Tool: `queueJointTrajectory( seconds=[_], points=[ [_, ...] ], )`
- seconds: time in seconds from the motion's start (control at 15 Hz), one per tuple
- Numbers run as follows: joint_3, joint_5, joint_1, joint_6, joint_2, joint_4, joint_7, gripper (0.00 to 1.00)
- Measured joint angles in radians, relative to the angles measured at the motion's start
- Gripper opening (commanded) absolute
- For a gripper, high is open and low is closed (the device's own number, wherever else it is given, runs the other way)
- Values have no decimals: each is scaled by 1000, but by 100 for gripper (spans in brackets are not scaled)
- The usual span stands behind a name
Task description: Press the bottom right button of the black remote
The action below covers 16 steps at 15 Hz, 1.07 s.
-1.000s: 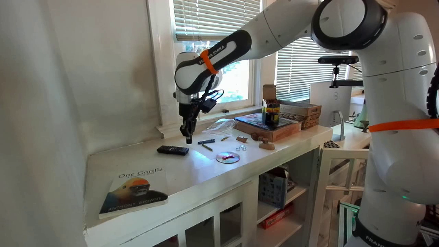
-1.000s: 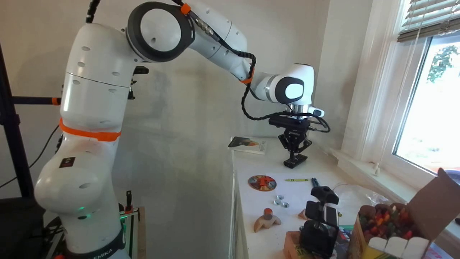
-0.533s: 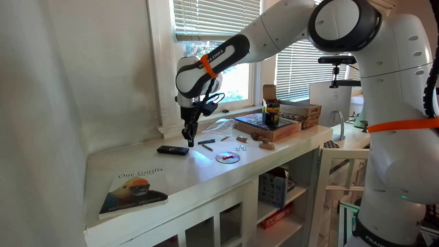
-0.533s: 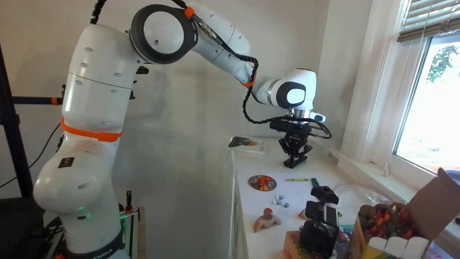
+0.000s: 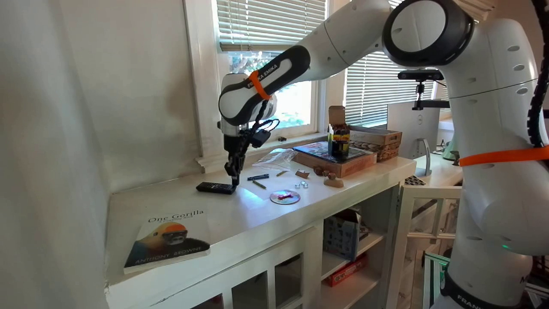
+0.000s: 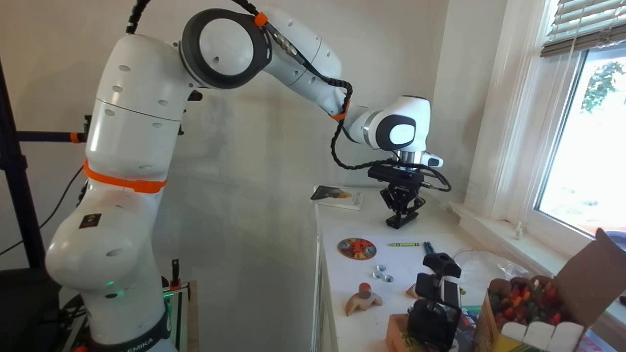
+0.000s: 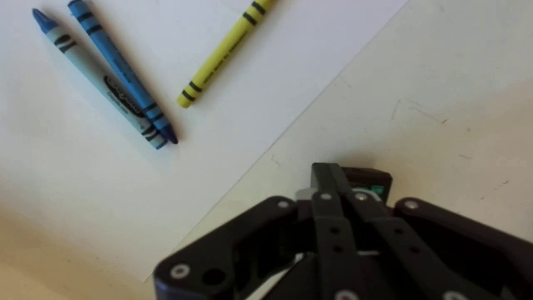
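The black remote (image 5: 213,187) lies flat on the white countertop in an exterior view. My gripper (image 5: 235,183) points down at the remote's end nearest the crayons, and its tips appear to touch or almost touch it. In the other outside angle, an exterior view, the gripper (image 6: 400,213) stands over the remote (image 6: 395,224). In the wrist view the fingers of the gripper (image 7: 327,167) are shut together with nothing between them. They hide the left part of the remote's end (image 7: 368,174). Green markings show on its right side, and its remaining buttons are hidden.
A book (image 5: 171,240) lies at the counter's near end. A yellow crayon (image 7: 222,54), blue crayons (image 7: 120,66) and a disc (image 5: 285,197) lie beside the remote. A windowsill (image 6: 499,239) runs along the back. A crayon box (image 6: 533,313) stands farther along.
My gripper has moved down, and its tips now sit at the remote's end instead of above it. The fingers stay shut. The remote has not visibly moved.
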Motion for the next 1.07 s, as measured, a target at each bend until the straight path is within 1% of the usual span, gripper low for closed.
queueJointTrajectory(
  seconds=[1.07],
  points=[
    [3,1,-3,12,6,-1,-17,0]
  ],
)
